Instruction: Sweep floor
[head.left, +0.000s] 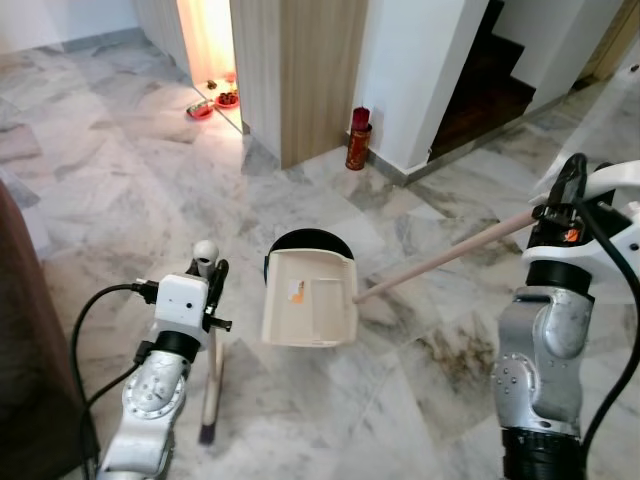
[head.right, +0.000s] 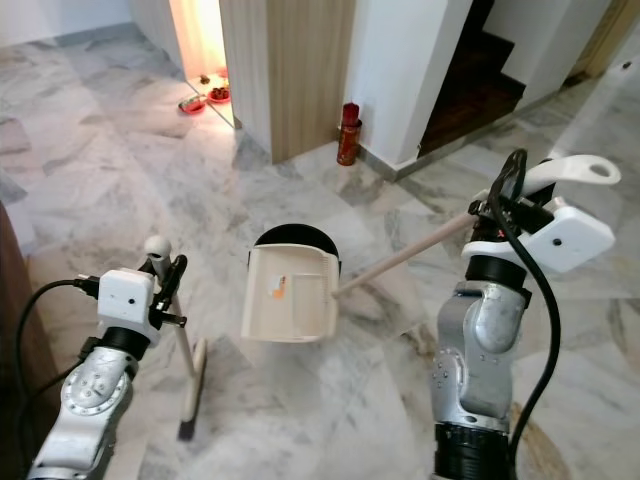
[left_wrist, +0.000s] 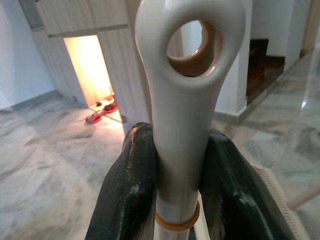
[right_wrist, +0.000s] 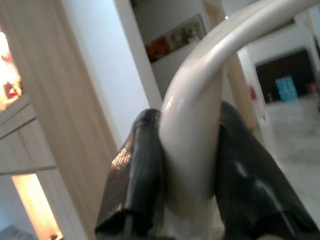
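My left gripper (head.left: 212, 278) is shut on the cream top end of a broom handle (left_wrist: 187, 100); its two black fingers (left_wrist: 127, 195) press both sides of the handle just below the hanging hole. The broom (head.left: 211, 385) stands nearly upright, its dark head on the marble floor near my left side. My right gripper (head.right: 500, 205) is shut on the cream curved grip (right_wrist: 192, 135) of a long-handled dustpan. The wooden pole (head.left: 450, 255) slopes down to the cream dustpan (head.left: 310, 300), which is held above the floor in front of me, its open side facing me.
A wood-panelled column (head.left: 300, 70) and a white wall (head.left: 420, 70) stand ahead. A red bottle (head.left: 358, 138) stands at the wall's foot. Red dishes (head.left: 212, 105) lie in a lit doorway. Dark stairs (head.left: 485, 85) rise on the right; dark furniture (head.left: 25, 370) is at my left.
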